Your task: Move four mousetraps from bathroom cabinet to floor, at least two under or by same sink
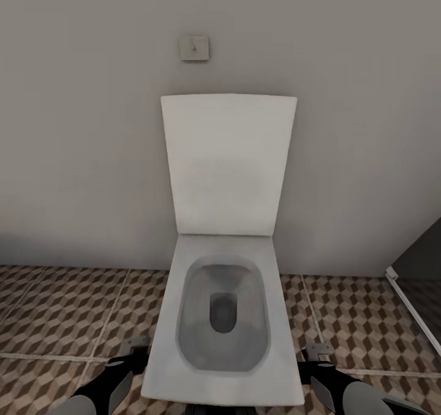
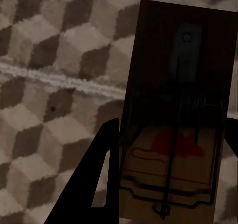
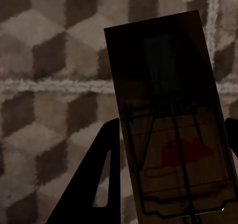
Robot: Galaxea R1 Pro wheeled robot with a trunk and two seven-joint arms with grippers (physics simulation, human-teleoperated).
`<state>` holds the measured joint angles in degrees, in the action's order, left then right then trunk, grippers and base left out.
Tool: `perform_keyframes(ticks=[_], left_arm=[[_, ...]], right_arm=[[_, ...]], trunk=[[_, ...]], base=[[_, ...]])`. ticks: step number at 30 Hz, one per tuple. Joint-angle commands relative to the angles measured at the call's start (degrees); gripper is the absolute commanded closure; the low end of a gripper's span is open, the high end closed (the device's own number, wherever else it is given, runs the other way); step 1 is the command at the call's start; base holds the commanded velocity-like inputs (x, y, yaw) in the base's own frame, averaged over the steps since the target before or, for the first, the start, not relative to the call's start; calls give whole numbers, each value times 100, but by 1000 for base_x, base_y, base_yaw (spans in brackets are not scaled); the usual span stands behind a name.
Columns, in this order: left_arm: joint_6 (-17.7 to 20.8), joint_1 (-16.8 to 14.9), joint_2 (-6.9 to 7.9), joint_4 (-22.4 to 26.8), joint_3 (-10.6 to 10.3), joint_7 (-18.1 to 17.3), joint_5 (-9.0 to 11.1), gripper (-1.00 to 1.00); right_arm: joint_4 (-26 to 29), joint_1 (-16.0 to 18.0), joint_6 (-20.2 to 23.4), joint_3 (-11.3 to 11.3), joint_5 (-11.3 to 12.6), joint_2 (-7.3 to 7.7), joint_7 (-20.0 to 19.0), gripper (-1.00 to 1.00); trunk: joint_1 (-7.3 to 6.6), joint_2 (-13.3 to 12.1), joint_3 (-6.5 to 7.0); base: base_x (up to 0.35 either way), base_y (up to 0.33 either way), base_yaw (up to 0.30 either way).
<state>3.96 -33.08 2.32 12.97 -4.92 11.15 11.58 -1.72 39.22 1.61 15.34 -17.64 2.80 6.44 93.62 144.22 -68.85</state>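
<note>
the head camera looks down at a white toilet [image 1: 223,317] with its lid raised against a plain grey wall [image 1: 79,127]. a small square flush plate [image 1: 194,48] sits on the wall above the lid. the bathroom floor [image 1: 67,317], tiled in a brown-and-beige cube pattern with pale grout lines, spreads to both sides of the toilet. a dark panel with a pale edge [image 1: 416,280] shows at the far right.

low in this view, the left tool [image 1: 131,351] hangs beside the toilet's left edge and the right tool [image 1: 315,354] beside its right edge, each above the tiles.

in the left wrist view, the left tool [image 2: 171,184] is clenched on a mousetrap [image 2: 173,130], a flat brown board with dark wire parts and a red mark; one dark finger [image 2: 96,179] presses against the board's side. the tiles lie behind it.

in the right wrist view, the right tool [image 3: 173,184] is clenched on a second mousetrap [image 3: 168,120] of the same kind, held over the tiles, with a dark finger [image 3: 96,179] along its side.
</note>
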Motion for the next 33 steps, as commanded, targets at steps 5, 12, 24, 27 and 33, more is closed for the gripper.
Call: perform_keyframes(ticks=[5, 12, 24, 27, 33], left_arm=[[42, 1, -33, 20, -47, 77, 38, 100], [36, 3, -39, 26, -54, 72, 39, 100], [-106, 3, -36, 38, -70, 80, 37, 100], [-124, 3, -38, 38, -71, 84, 37, 100], [-132, 4, -36, 38, -66, 88, 37, 100]], right_arm=[[-13, 7, 10, 39, -61, 1, 15, 100], [-13, 7, 3, 28, -99, 1, 10, 100], [-11, 11, -3, 9, -108, 1, 7, 100], [-12, 11, -3, 6, -110, 1, 7, 100], [-13, 10, 5, 4, -108, -5, 7, 100]], trunk=[[1, 3, -26], [19, 12, -181], [30, 18, -270], [30, 18, -270], [30, 18, -270]], base=[[0, 0, 0], [0, 0, 0], [0, 0, 0], [0, 0, 0], [0, 0, 0]])
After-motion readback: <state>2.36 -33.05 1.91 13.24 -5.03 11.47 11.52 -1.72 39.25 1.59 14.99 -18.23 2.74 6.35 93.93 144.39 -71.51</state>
